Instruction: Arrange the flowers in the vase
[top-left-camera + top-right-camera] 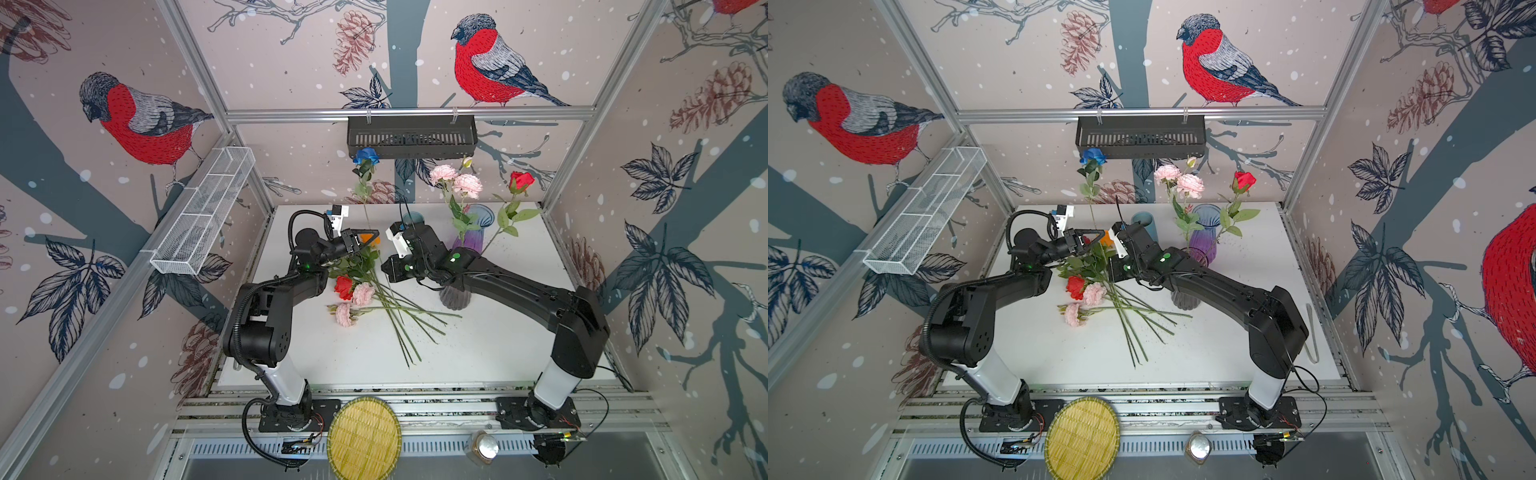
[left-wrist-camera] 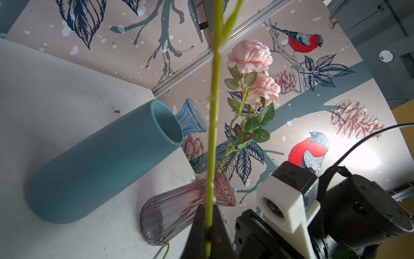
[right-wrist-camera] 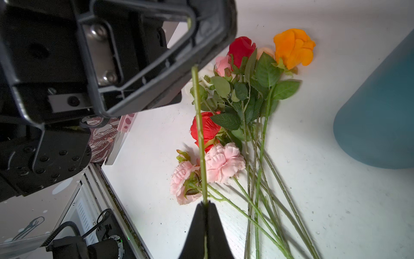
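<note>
The left gripper (image 2: pixel 207 207) and right gripper (image 3: pixel 205 205) both pinch the blue rose (image 1: pixel 366 156) by its stem. It stands upright at 9 o'clock of the blue vase (image 1: pixel 412 219). Probably best to free one gripper, then lower the stem tip straight in.

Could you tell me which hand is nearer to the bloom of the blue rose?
Left. The left hand grips the stem below the blue rose; the right hand pinches the same stem lower down, farther away.
</note>
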Tool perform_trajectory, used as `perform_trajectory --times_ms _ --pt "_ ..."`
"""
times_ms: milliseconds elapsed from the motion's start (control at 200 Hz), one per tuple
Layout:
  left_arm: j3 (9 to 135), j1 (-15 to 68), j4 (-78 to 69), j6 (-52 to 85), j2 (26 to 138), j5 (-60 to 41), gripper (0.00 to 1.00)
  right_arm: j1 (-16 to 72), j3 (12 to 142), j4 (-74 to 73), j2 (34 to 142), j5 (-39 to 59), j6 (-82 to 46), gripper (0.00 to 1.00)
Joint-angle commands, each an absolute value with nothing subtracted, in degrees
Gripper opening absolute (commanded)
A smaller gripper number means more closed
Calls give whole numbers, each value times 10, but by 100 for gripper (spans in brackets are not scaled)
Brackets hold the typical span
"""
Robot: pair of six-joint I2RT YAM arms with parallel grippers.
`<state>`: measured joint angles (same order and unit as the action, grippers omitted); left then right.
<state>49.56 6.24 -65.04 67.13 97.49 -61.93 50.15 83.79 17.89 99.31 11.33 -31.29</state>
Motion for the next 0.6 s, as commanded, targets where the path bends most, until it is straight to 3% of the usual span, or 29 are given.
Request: perform_trajectory --times_ms 0,90,210,305,595 --pt "494 60 -673 641 951 -632 0 498 834 188 976 87 -295 33" --pt "496 64 -569 551 911 -613 0 492 832 197 948 73 -270 44" --pt "538 112 -287 308 835 -543 0 478 815 191 892 68 -234 44" --pt "598 205 -81 124 794 -408 0 470 791 173 840 77 -206 42" --pt "625 324 -16 97 767 -304 0 456 744 124 691 120 -153 38"
